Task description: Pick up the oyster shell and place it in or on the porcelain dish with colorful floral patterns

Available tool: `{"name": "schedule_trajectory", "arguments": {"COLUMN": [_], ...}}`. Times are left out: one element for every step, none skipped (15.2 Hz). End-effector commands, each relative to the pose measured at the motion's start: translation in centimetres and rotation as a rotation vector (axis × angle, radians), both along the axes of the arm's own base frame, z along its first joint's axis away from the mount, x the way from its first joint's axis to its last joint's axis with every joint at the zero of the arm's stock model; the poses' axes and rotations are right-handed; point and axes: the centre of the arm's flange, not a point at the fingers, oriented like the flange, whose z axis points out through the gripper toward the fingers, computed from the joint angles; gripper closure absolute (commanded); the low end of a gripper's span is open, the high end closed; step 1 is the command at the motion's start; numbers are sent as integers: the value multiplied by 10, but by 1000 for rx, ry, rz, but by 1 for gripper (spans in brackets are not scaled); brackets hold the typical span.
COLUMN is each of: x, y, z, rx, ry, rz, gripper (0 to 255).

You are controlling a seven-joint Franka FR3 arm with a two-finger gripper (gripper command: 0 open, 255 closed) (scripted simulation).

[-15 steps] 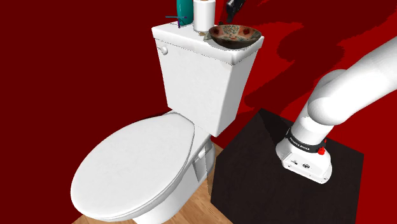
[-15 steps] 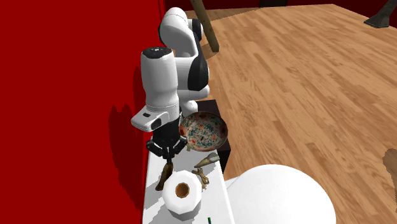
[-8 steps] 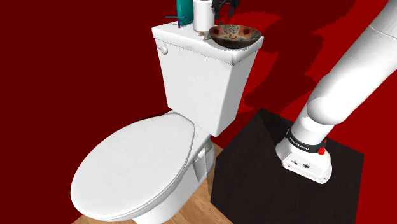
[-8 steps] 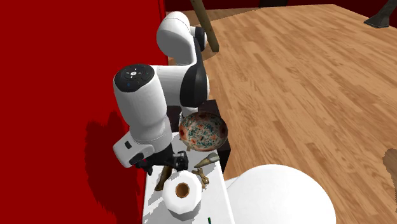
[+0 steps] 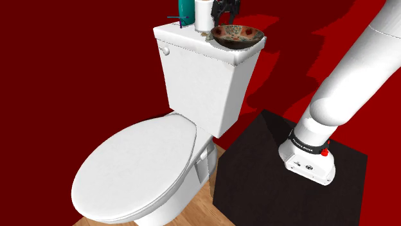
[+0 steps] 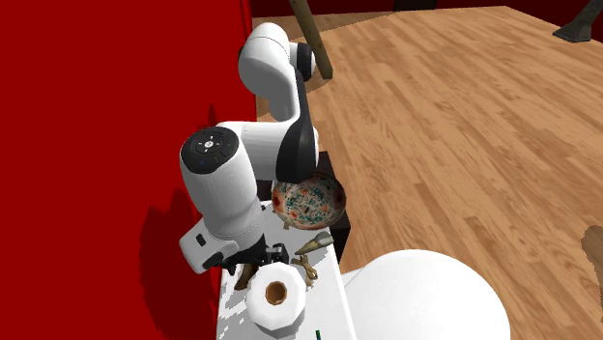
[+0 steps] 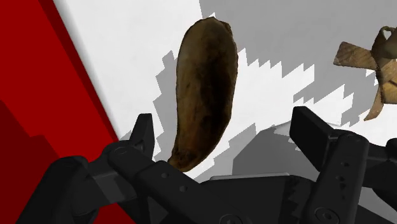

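My claw is spread, fingers flanking the oyster shell without touching (nothing gripped yet). It lies on the tank lid near the floral dish, so grasp, lift and placement all remain.

shoulder: beside stand, facing tank | second: high, opposite, over tank | wrist: behind pincer, close above tank
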Motion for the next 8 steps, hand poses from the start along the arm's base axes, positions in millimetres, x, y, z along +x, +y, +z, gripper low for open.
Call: {"name": "schedule_trajectory", "arguments": {"x": [0,0,0,0,0,0,0,0], "y": [-8,-8,-8,-8,-8,-8,-7,-7], "z": [-9,-9,-9,-9,-9,-9,-9,-9], "rx": [4,4,4,4,4,4,4,4], "ry": [17,17,17,17,17,17,17,17], "rz": [-16,-16,-16,-16,-16,-16,-16,-16], "gripper": [0,0,0,0,0,0,255,255]}}
